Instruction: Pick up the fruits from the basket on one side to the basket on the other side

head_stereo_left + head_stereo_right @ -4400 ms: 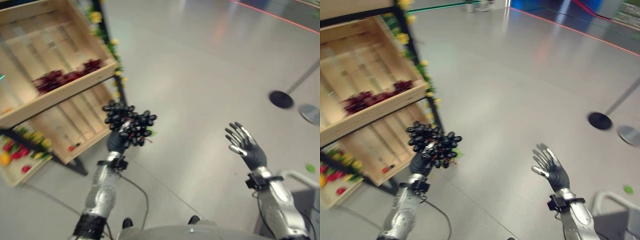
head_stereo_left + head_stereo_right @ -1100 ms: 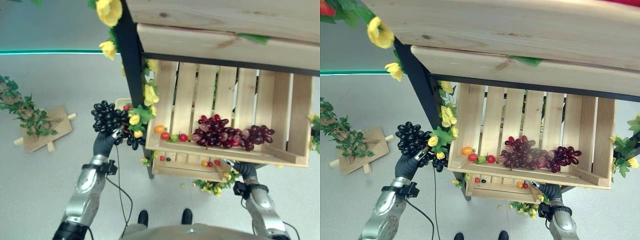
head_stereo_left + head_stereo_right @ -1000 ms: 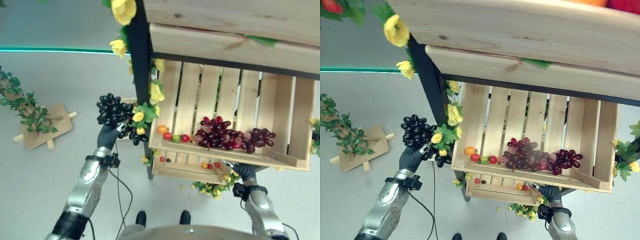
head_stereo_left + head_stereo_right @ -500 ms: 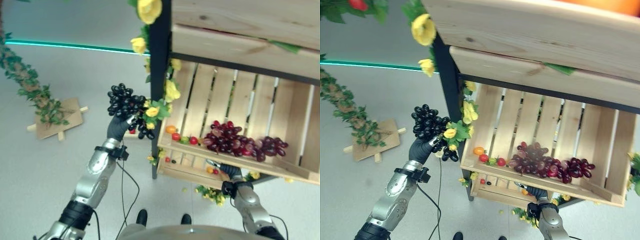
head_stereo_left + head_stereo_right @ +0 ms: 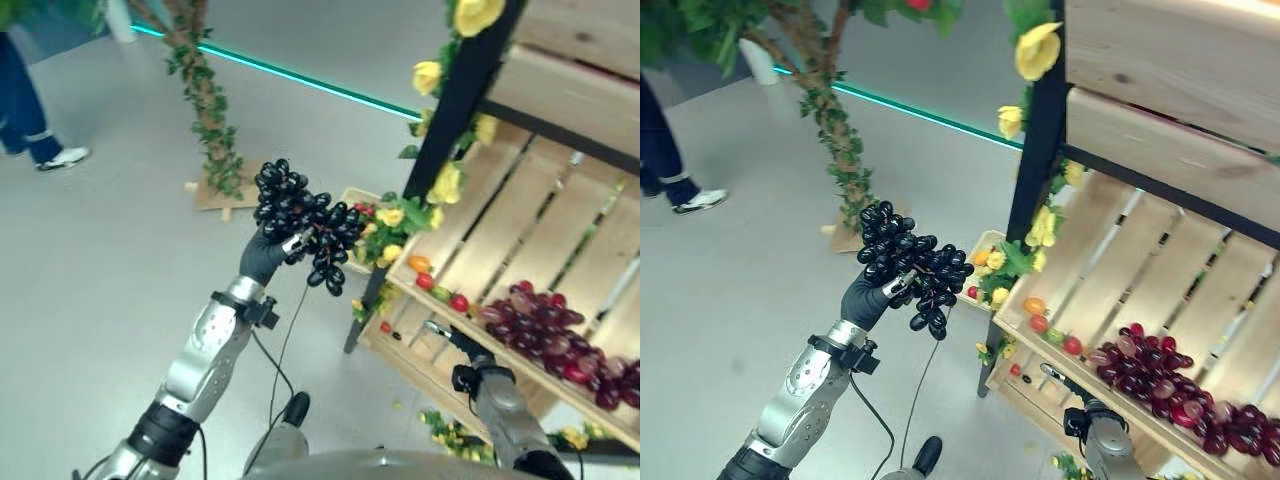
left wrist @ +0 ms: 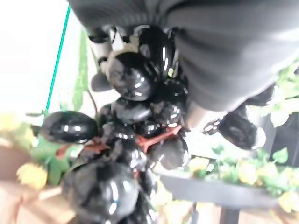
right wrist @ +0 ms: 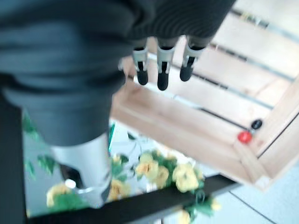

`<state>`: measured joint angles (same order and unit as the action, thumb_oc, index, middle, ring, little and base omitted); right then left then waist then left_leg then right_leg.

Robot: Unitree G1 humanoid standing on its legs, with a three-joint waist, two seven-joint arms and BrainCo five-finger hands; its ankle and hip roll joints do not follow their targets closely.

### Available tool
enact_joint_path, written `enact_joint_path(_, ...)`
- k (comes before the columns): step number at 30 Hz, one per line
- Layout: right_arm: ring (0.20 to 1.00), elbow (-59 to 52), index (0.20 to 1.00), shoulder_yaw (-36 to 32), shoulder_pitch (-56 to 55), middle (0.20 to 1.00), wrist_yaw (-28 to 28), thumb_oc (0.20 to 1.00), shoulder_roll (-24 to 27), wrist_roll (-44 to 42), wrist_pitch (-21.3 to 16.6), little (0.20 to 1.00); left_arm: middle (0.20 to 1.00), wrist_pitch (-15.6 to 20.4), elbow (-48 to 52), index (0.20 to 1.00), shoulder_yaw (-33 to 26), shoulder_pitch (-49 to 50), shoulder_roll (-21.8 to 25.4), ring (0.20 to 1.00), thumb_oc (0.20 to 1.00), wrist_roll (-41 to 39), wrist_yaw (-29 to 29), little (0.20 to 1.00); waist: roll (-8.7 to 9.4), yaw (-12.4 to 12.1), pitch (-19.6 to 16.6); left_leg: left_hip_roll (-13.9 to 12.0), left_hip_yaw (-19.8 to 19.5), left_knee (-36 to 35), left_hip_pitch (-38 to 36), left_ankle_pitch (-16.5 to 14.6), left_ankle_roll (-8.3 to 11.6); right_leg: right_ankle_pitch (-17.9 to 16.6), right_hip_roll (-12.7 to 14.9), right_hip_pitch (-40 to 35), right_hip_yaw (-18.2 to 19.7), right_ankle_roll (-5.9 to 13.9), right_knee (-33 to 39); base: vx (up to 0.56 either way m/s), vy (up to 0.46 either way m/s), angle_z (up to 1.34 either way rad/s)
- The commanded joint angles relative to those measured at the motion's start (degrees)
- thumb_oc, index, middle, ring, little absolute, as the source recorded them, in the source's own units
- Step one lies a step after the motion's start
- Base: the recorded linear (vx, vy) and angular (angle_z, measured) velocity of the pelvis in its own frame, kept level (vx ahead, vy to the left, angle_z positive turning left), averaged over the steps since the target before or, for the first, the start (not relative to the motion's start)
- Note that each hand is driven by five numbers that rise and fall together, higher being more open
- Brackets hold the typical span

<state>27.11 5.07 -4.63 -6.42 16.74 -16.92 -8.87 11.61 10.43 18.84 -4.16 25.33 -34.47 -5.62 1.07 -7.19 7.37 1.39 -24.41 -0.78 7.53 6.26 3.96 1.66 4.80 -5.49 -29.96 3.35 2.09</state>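
Observation:
My left hand (image 5: 264,256) is raised out in front, to the left of the wooden rack, shut on a large bunch of black grapes (image 5: 300,214). The left wrist view shows those grapes (image 6: 125,116) pressed against the palm, with a red stem between them. Red grapes (image 5: 552,330) lie in the rack's slatted middle crate (image 5: 1120,290), with small red, orange and green fruits (image 5: 428,281) at its left end. My right hand (image 5: 447,338) is low at the front of the rack, open, and its fingers (image 7: 161,70) hang over the lower crate (image 7: 187,126), holding nothing.
A black post (image 5: 455,120) with yellow flowers stands between my left hand and the crates. A small red fruit (image 7: 244,136) lies in the lower crate's corner. A leafy vine trunk (image 5: 200,100) rises at the back left. A person's leg (image 5: 25,110) is at far left.
The camera has swung left, so the rack now sits at the right and a person's leg has come into view. My left hand still holds the black grapes; the right hand has come down to the lower crate.

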Motion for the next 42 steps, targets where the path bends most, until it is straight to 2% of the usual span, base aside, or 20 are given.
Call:
enact_joint_path(1,1.0,-5.3,1.0,-3.0,9.3,1.0,-0.2,1.0,3.9,1.1,-6.9,1.0,0.2,4.3,5.8,0.2,-1.6,-2.7,-0.7,0.2,0.2,0.8,-0.9,0.2,0.54,-0.4,-3.5,-0.8,-0.7,-0.6,-2.2,-3.9,4.37,11.6,2.4,0.5,-2.4,-0.1,-11.5,-0.01,-0.018,0.34)
enact_joint_path(7,1.0,-4.2,1.0,-3.7,9.4,1.0,-0.7,1.0,4.3,0.8,-6.9,1.0,0.2,4.3,8.9,0.2,-2.7,-2.5,-0.4,0.2,0.2,-0.3,-1.0,0.2,-0.09,-0.6,-2.9,-0.8,-1.8,-0.5,-2.0,-3.6,4.86,12.5,2.3,0.3,-3.9,-0.58,-12.5,-0.02,-0.022,0.2)
enact_joint_path(14,1.0,-1.6,1.0,-3.9,10.0,1.0,-0.8,1.0,4.3,0.7,-6.7,1.0,0.2,4.3,14.6,0.2,-3.1,-2.6,0.5,0.2,0.2,-3.1,-3.0,0.2,-0.19,-0.5,-2.9,-0.7,-1.8,-0.4,-2.2,-3.9,4.69,12.9,2.3,0.5,-3.9,-0.55,-13.2,0.0,-0.005,0.02)
enact_joint_path(23,1.0,0.2,1.0,-2.4,10.7,1.0,-0.3,1.0,4.3,0.6,-6.4,1.0,0.2,3.5,15.7,0.2,0.8,-7.5,1.2,0.2,0.2,-3.0,-3.9,0.2,0.07,0.8,-3.3,-1.0,-1.2,-0.7,-2.5,-4.0,4.72,13.0,2.1,0.3,-3.4,-0.71,-12.7,0.0,0.0,0.02)
enact_joint_path(29,1.0,0.9,1.0,-0.7,11.6,1.0,0.1,1.0,4.3,0.3,-5.8,1.0,0.2,2.0,13.8,0.2,5.4,-11.7,0.4,0.2,0.2,-4.4,-4.5,0.2,0.32,2.3,-3.6,-1.5,0.2,-1.1,-3.1,-4.4,4.41,12.4,1.9,0.3,-1.8,-0.58,-11.7,0.01,0.004,-0.06)
enact_joint_path(32,1.0,1.3,1.0,0.1,12.0,1.0,0.3,1.0,4.0,0.0,-5.4,1.0,0.2,0.2,10.9,0.2,8.5,-12.9,-1.1,0.2,0.2,-7.7,-5.5,0.2,0.45,3.4,-3.8,-1.7,1.6,-1.1,-3.4,-4.8,4.07,11.9,1.8,0.3,-0.4,-0.34,-11.0,0.0,0.049,-0.16)
enact_joint_path(33,1.0,1.2,1.0,0.2,12.0,1.0,0.3,1.0,4.0,0.0,-5.3,1.0,0.2,-0.2,10.4,0.2,9.2,-13.0,-1.4,0.2,0.2,-8.5,-5.7,0.2,0.08,3.5,-3.6,-1.1,1.5,-0.7,-2.8,-3.6,3.66,9.9,2.3,0.8,-0.9,-0.08,-10.7,0.02,0.021,-0.08)
enact_joint_path(34,1.0,1.2,1.0,0.3,12.0,1.0,0.3,1.0,4.1,0.0,-5.3,1.0,0.2,-0.2,10.3,0.2,9.2,-13.1,-1.4,0.2,0.2,-8.5,-5.6,0.2,0.4,3.7,-3.9,-1.6,1.9,-1.1,-3.4,-4.7,3.86,11.4,1.9,0.4,-0.1,-0.11,-10.6,-0.05,0.109,-0.25)
enact_joint_path(35,1.0,1.0,1.0,0.7,12.2,1.0,0.4,1.0,3.9,0.1,-5.1,1.0,0.2,-0.9,8.5,0.2,10.6,-12.9,-2.2,0.2,0.2,-9.7,-5.9,0.2,0.16,4.1,-3.8,-1.3,2.5,-0.7,-2.9,-3.8,3.29,9.2,2.2,1.0,0.2,0.24,-10.0,0.03,0.012,-0.24)
enact_joint_path(38,1.0,1.0,1.0,1.4,12.5,1.0,0.5,1.0,3.7,0.1,-4.8,1.0,0.2,-1.6,6.7,0.2,11.6,-13.0,-2.6,0.2,0.2,-10.2,-5.9,0.2,0.34,4.7,-3.8,-1.5,3.5,-0.6,-3.1,-4.1,3.01,8.8,2.1,1.2,1.6,0.36,-9.5,0.01,0.039,-0.26)
enact_joint_path(39,1.0,1.1,1.0,2.1,13.1,1.0,0.7,1.0,3.4,0.0,-4.6,1.0,0.2,-2.5,4.7,0.2,12.9,-13.1,-3.2,0.2,0.2,-11.2,-6.1,0.2,0.53,5.2,-3.8,-1.7,4.9,-0.5,-3.5,-4.5,2.65,8.3,2.0,1.3,3.5,0.62,-8.7,0.02,0.013,-0.27)
enact_joint_path(42,1.0,1.1,1.0,2.9,13.9,1.0,0.8,1.0,3.2,-0.1,-4.2,1.0,0.2,-3.1,1.9,0.2,14.3,-13.7,-4.0,0.2,0.2,-10.7,-5.7,0.2,0.77,6.3,-3.9,-1.9,6.6,-0.3,-3.7,-4.8,1.9,7.1,2.0,1.9,5.8,1.12,-8.0,0.03,0.038,-0.42)
